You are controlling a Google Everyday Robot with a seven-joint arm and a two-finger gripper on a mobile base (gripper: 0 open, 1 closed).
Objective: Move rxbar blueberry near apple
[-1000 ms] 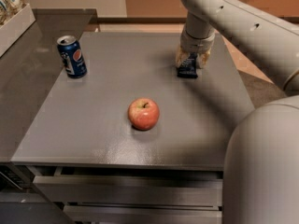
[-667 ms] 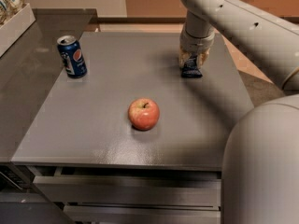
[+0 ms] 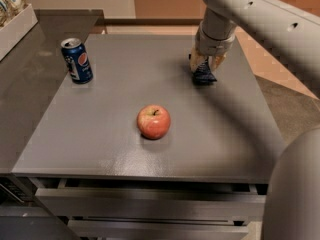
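Currently: bar in the pincer at the far side, apple toward the near middle

- Pincer [image 3: 206, 66] hangs from the arm [image 3: 250, 11] over the far right part of the worktop [image 3: 100, 139]. It is narrow, closed on the upper end of the rxbar blueberry [image 3: 203, 76].
- The bar hangs below the fingertips, tilted. Its lower end is at or just above the surface. You cannot tell from this view whether it touches.
- The bar's long axis runs roughly up and down out of the pincer, leaning a little to the right at the bottom.
- Apple [image 3: 154, 121] sits alone in the middle of the worktop, stem up, well apart from the bar.
- Key relation: from the pincer, the apple lies down and to the left in the camera view, toward the near edge. Your carry runs along that diagonal.
- Pepsi can [image 3: 77, 60] stands far left, off that line. It should not interfere.
- Judgement: grasp looks made, transport not yet done. Aim to set the bar down just beside the apple's right or far flank, short of nudging it, since a round apple may roll.
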